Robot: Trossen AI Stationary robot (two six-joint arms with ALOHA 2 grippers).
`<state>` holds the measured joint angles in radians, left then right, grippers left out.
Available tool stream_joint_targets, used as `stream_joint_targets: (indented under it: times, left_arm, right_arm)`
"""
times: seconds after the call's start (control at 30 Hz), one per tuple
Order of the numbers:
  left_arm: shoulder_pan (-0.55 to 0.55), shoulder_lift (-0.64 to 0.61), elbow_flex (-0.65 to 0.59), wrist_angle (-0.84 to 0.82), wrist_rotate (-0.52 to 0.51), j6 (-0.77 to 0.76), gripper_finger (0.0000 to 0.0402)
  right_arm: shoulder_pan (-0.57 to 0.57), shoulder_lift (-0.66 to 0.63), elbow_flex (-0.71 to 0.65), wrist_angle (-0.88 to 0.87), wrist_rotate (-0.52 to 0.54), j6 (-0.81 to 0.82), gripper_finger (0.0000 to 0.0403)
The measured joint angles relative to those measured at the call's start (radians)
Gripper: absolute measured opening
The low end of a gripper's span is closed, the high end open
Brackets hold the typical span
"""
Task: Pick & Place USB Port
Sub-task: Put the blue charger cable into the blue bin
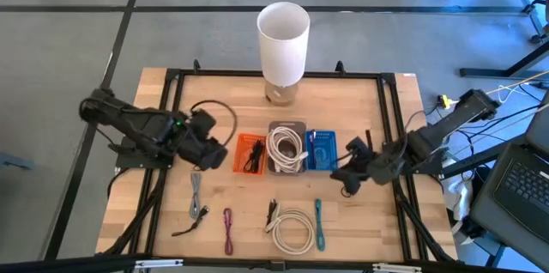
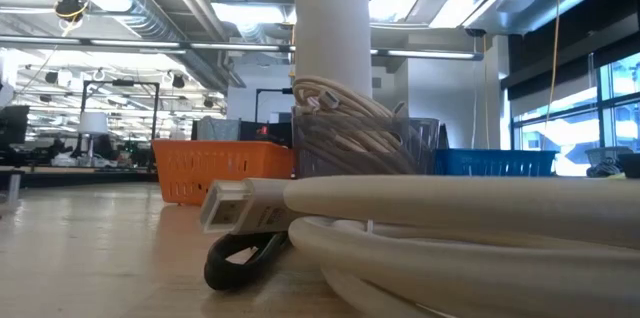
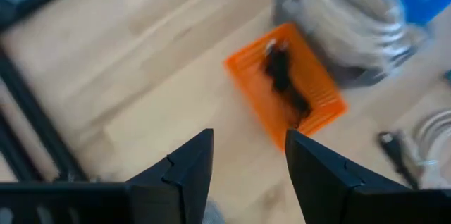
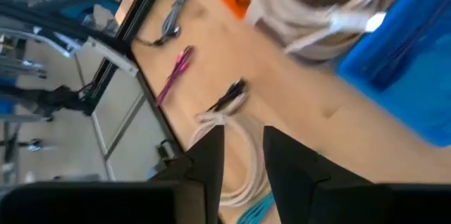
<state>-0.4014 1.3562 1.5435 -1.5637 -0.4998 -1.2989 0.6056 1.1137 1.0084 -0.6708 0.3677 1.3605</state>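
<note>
Several cables lie on the wooden table near its near edge: a grey one (image 1: pixel 196 197), a magenta one (image 1: pixel 228 228), a short black one (image 1: pixel 272 210), a white coil (image 1: pixel 292 230) and a teal one (image 1: pixel 319 224). Three small bins stand mid-table: orange (image 1: pixel 250 154) with a black cable, grey (image 1: pixel 286 147) with a white cable coil, and blue (image 1: pixel 320 149). My left gripper (image 1: pixel 223 156) hovers left of the orange bin (image 3: pixel 285 86), open and empty (image 3: pixel 248 146). My right gripper (image 1: pixel 346 174) hovers right of the blue bin, open and empty (image 4: pixel 243 139).
A tall white cylinder (image 1: pixel 283 41) stands at the table's far edge. A black frame (image 1: pixel 176 118) runs around the table top. In the low view the white coil (image 2: pixel 450 218) and black cable (image 2: pixel 245 253) fill the foreground before the bins.
</note>
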Motion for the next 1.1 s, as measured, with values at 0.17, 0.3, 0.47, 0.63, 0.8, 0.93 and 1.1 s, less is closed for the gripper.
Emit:
stream_joint_targets:
  times: [0.17, 0.3, 0.47, 0.63, 0.8, 0.93, 1.1]
  left_arm:
    - [-0.017, -0.16, -0.224, 0.09, 0.028, -0.104, 0.0161]
    - [-0.014, -0.268, -0.35, 0.149, 0.035, -0.108, 0.0159]
    - [0.015, -0.373, -0.459, 0.148, 0.017, -0.128, 0.0161]
    - [0.062, -0.449, -0.529, 0.147, -0.003, -0.129, 0.0159]
    - [0.099, -0.481, -0.558, 0.15, -0.007, -0.067, 0.0158]
    - [0.123, -0.486, -0.558, 0.151, -0.006, 0.007, 0.0157]
    - [0.16, -0.486, -0.558, 0.151, -0.008, 0.091, 0.0157]
  right_arm:
    - [0.025, 0.108, 0.012, 0.054, -0.059, 0.084, 0.0078]
    - [0.027, 0.203, 0.038, 0.05, -0.105, 0.183, 0.0063]
    - [0.031, 0.32, 0.088, 0.046, -0.125, 0.288, 0.0049]
    - [0.031, 0.448, 0.157, -0.075, -0.197, 0.376, 0.0042]
    - [0.031, 0.555, 0.172, -0.097, -0.328, 0.44, 0.0048]
    - [0.027, 0.608, 0.172, -0.056, -0.39, 0.446, 0.009]
    - [0.01, 0.653, 0.172, -0.037, -0.389, 0.446, 0.0158]
